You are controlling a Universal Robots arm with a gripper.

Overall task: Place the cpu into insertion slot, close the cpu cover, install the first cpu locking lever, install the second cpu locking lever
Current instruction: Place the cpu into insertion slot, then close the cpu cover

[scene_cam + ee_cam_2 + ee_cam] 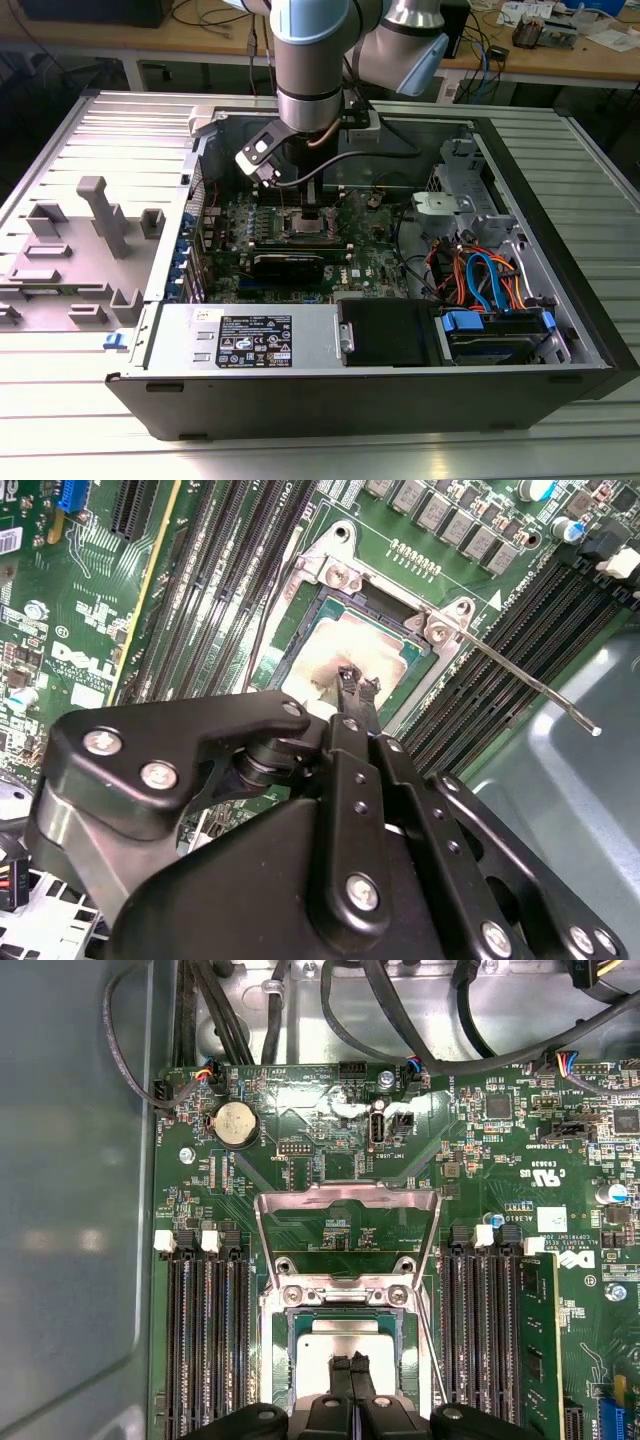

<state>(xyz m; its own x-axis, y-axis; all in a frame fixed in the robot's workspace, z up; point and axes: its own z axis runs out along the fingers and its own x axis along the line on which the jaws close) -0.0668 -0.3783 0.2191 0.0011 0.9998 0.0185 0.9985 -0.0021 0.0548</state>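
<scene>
The cpu (350,1340), a dull silver square, lies flat in the insertion slot (345,1295) on the green motherboard. My gripper (351,1365) hangs just above its middle with the fingers pressed together and nothing between them; in the second wrist view the gripper (357,680) hovers over the chip (320,645). The cpu cover (347,1198) stands swung open behind the socket, green board showing through its window. A thin locking lever (520,675) sticks up and away from the socket corner. In the exterior view the gripper (300,185) is over the socket (303,222).
Black memory slots (210,1340) flank the socket on both sides. The computer case (560,200) walls surround the board, with cables (480,275) and a drive cage on the exterior view's right. A grey fixture (95,215) sits on the table on the exterior view's left.
</scene>
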